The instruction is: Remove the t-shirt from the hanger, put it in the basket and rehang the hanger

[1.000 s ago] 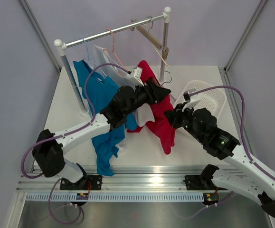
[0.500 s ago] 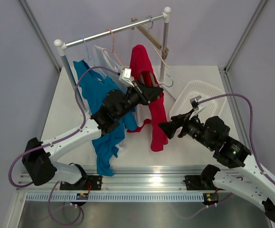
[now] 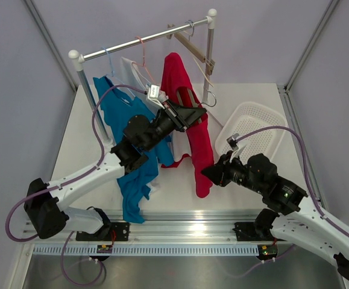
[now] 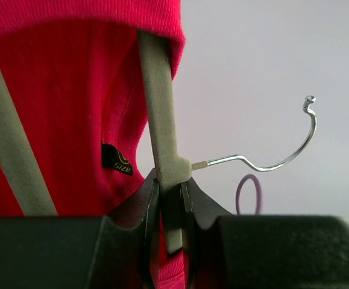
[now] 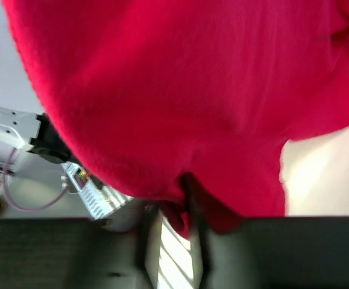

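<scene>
The red t-shirt (image 3: 196, 135) hangs on a grey hanger (image 4: 160, 114) with a wire hook (image 4: 278, 163). My left gripper (image 3: 192, 112) is shut on the hanger's neck and holds it up in front of the rack; the wrist view (image 4: 169, 194) shows the grey neck pinched between the jaws. My right gripper (image 3: 208, 174) is at the shirt's lower end, shut on a fold of the red fabric (image 5: 162, 90) near the hem, as the right wrist view (image 5: 171, 218) shows.
A metal clothes rack (image 3: 144, 38) stands at the back with a blue t-shirt (image 3: 126, 129), a white garment (image 3: 128, 71) and a bare wooden hanger (image 3: 193, 52). A white basket (image 3: 264, 123) lies at the right.
My left gripper has lifted the hanger and shirt higher, so the shirt hangs longer and straighter. My right gripper has moved down and toward me, along the shirt to its lower end.
</scene>
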`<state>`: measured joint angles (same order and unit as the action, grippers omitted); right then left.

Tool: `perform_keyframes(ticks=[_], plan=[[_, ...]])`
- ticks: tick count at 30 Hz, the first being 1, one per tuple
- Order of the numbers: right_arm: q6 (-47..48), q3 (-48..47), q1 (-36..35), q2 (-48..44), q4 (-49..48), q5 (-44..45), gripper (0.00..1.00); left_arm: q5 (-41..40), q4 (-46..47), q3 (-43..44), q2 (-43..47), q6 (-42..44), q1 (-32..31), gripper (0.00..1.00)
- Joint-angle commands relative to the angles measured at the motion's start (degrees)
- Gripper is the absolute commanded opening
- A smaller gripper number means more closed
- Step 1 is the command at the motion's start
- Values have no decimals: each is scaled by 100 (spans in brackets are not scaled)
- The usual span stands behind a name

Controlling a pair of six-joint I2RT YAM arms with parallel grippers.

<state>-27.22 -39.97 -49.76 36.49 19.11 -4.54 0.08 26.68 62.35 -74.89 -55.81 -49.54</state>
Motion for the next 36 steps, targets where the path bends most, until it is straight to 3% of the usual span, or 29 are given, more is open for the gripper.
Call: perform_keyframes(ticks=[1, 2, 4, 8, 11, 17, 21, 26, 29, 33, 36], plan=[[-2, -29, -60, 33, -408, 85, 18, 186, 593, 243, 361, -185, 6, 0], [-28, -29, -69, 68, -382, -81, 7, 107, 471, 286, 457, -63, 6, 0], [-64, -20, -174, 147, -277, -231, 1, 28, 313, 479, 528, 105, 32, 0], [-283, -46, -638, 157, 83, -425, 0, 518, 627, 883, 493, -227, 592, 0], [-362, -90, -1122, 8, 645, 99, 0, 677, 506, 1515, 362, -307, 901, 0], [-766, 366, -1370, -335, 1209, 760, 0, 1117, 102, 2807, 27, -325, 1306, 0], [-899, 350, -1396, -738, 1427, 1278, 0, 1310, -118, 3108, 36, -132, 1438, 0], [-908, 60, -1396, -1600, 1886, 2448, 0, 1846, -286, 2460, 483, -429, 1473, 0], [-645, -265, -1405, -1374, 1833, 2676, 0, 2004, -241, 1651, 756, -554, 1473, 0], [-241, -924, -1405, -705, 1877, 2695, 0, 1813, -917, 1123, 1448, 157, 1517, 0], [41, -1100, -1405, -975, 1841, 2485, 0, 1680, -954, 692, 1915, 500, 1877, 0]])
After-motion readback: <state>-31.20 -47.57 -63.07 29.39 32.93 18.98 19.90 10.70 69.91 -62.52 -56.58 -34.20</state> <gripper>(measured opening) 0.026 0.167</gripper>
